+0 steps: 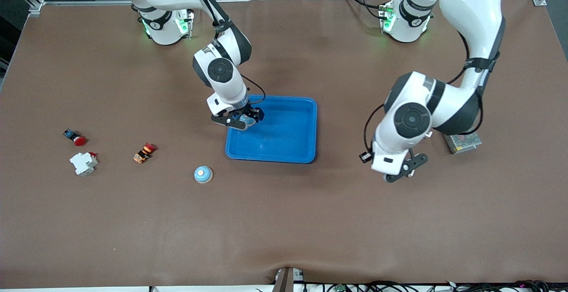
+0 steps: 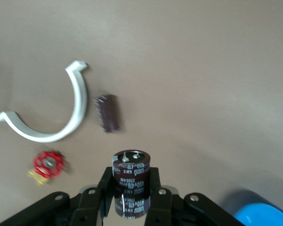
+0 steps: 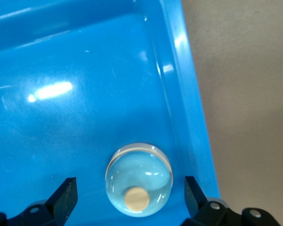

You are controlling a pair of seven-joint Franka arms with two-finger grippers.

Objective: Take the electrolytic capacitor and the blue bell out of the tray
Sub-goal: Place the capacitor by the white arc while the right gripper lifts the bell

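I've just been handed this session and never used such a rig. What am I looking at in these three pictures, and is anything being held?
Two white robot arms stand at a brown table. The large picture looks down from across the table; the other two come from cameras on each wrist.

The left gripper is shut on a dark capacitor, up over the table beside the blue tray. Below it lie a white curved clamp, a small brown part and a red valve.

The right gripper is open over the tray, fingers either side of a bell lying inside.

A second bell and small switches sit toward the right arm's end.
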